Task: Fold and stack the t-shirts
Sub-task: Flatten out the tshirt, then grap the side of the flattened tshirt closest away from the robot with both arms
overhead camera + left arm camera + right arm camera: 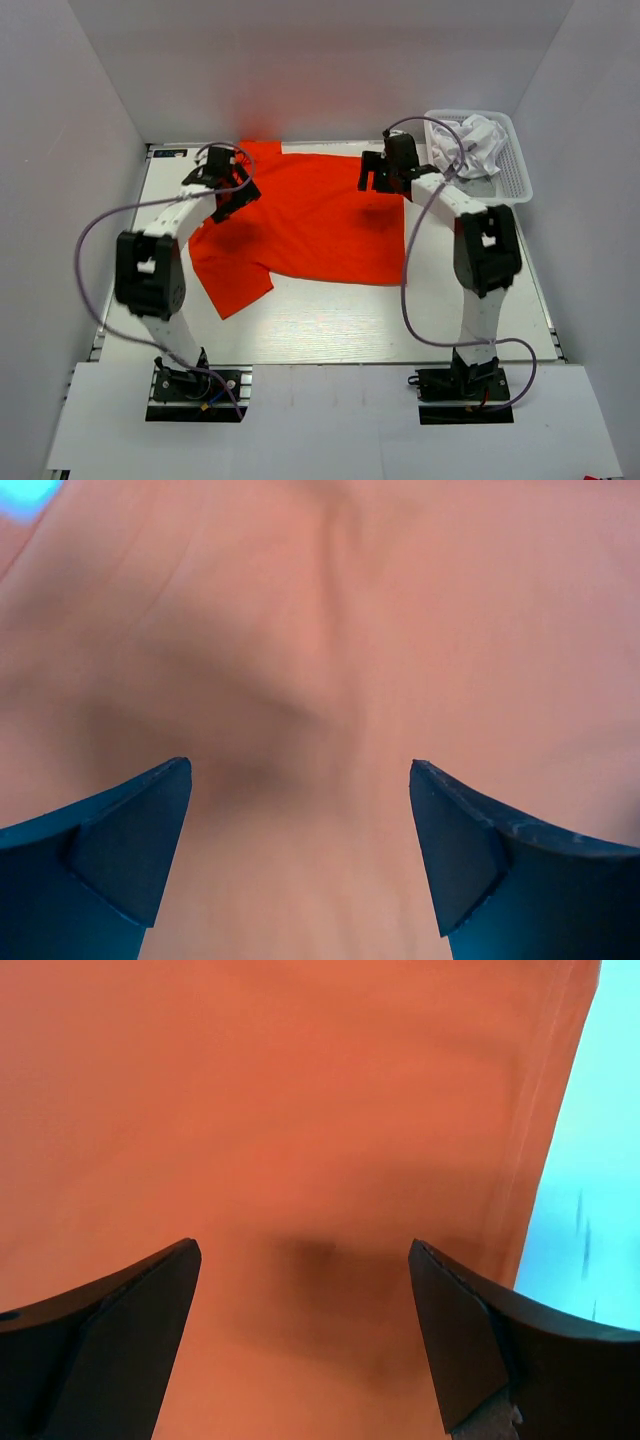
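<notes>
**Both claws spread over the orange-red t-shirt**

Left gripper and right gripper stand with jaws wide apart, gripping nothing, each low over the orange-red t-shirt. This soft, lightly creased cloth lies spread across the far half of the white table. Crumpled white and grey t-shirts sit in the rigid lattice basket at far right
</notes>
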Controlling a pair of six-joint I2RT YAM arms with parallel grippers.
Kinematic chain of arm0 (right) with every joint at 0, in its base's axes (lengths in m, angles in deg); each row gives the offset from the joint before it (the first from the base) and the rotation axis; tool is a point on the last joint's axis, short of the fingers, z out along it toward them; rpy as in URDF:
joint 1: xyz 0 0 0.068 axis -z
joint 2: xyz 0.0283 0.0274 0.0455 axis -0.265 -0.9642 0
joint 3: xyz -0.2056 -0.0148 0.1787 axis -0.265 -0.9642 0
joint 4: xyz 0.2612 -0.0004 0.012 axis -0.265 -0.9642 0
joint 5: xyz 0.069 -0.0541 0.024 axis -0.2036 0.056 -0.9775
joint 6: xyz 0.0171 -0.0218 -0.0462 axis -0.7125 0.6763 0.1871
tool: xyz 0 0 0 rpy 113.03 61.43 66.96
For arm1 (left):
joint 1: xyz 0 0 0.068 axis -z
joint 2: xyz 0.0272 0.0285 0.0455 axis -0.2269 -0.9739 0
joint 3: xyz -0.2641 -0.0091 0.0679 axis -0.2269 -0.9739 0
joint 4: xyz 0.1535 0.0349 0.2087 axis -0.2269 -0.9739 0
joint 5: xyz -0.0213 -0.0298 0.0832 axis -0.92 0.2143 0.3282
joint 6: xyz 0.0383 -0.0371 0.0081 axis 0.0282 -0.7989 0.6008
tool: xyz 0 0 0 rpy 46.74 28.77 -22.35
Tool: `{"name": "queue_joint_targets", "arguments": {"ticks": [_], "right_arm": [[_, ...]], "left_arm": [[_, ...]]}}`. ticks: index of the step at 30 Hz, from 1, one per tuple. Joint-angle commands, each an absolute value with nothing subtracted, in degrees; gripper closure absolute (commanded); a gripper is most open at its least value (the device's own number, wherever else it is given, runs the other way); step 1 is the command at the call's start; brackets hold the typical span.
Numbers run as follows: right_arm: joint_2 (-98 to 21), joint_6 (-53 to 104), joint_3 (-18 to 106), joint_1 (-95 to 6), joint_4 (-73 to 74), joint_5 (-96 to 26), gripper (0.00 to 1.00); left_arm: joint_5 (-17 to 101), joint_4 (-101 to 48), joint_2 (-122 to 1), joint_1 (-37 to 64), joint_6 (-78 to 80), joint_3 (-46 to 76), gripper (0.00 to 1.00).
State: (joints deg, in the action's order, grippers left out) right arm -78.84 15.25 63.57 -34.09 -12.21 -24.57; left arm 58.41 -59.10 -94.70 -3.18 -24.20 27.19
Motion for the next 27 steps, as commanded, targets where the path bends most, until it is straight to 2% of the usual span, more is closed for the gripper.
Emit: {"name": "queue_joint_targets", "arguments": {"ticks": [1,5,11,15,18,19,21,27], "right_arm": [[-65.6,14.3,52.8,-37.4,-3.1,-20.8,0.1],[-54.8,7.4,36.6,-39.0,6.1,-18.7,0.1],[-49.0,3.4,32.6,-39.7,2.7,-12.5,0.1],[-45.7,1.7,29.4,-39.4,3.8,-12.7,0.1],[-44.1,2.1,27.2,-39.4,5.6,-15.1,0.1],[-44.0,2.0,27.0,-39.5,5.9,-15.7,0.1],[-43.6,1.8,26.8,-39.4,5.6,-16.1,0.1],[-43.2,1.7,25.7,-39.3,1.6,-16.0,0.1]], "left_arm": [[60.9,-65.2,-79.8,-2.5,-34.0,14.6,0.0],[60.7,-77.8,-68.8,-2.5,-37.2,6.0,0.0],[58.4,-84.8,-51.0,-1.9,-43.8,-12.0,0.03],[56.6,-85.4,-49.8,-1.9,-46.8,-20.2,0.07],[56.6,-80.2,-51.7,-1.9,-47.6,-22.4,0.12],[56.6,-78.9,-52.3,-1.9,-47.6,-22.4,0.17],[58.2,-76.5,-53.6,-1.9,-47.6,-22.4,0.2],[64.4,-73.7,-58.7,-1.9,-45.4,-18.7,0.25]]}}
